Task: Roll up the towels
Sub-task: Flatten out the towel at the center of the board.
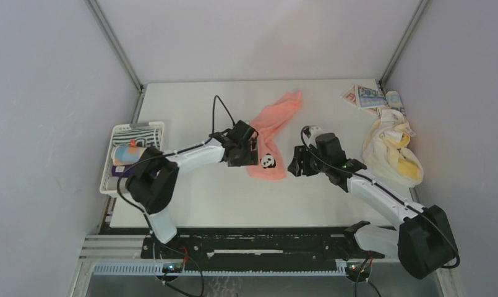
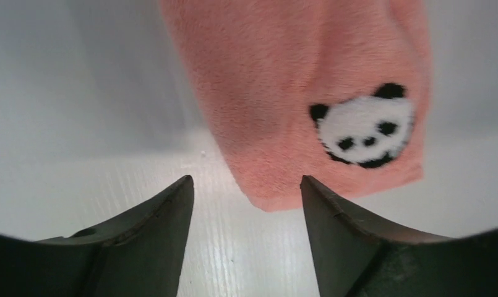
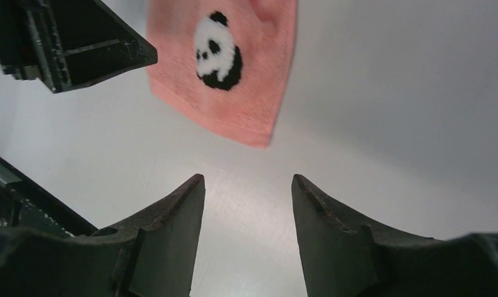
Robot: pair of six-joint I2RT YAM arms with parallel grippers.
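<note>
The pink towel (image 1: 272, 131) lies creased on the white table (image 1: 197, 111) near its middle, stretched slantwise from the far side toward the arms. Its near end bears a black-and-white panda face (image 1: 268, 162).

The left gripper (image 1: 256, 147) sits at the towel's left edge. In its wrist view the jaws are spread with nothing between the pads, and the towel's near corner (image 2: 265, 93) lies just ahead of the gap, close to one fingertip (image 2: 308, 185). Whether they touch, I cannot tell. The panda (image 2: 364, 133) is beyond that finger.

The right gripper (image 1: 297, 164) stands just right of the towel's near end. It is also spread and empty (image 3: 247, 182), with bare table between it and the towel's corner (image 3: 258, 80). The panda (image 3: 216, 52) shows there too.

A cream-yellow towel (image 1: 391, 148) is heaped at the right edge. Behind it lies a blue-printed towel (image 1: 367, 96), its print too small to read. A white basket (image 1: 108, 162) on the left holds a striped towel (image 1: 138, 132) and a light-blue roll (image 1: 127, 154).

Pale grey panels wall the table on three sides.
</note>
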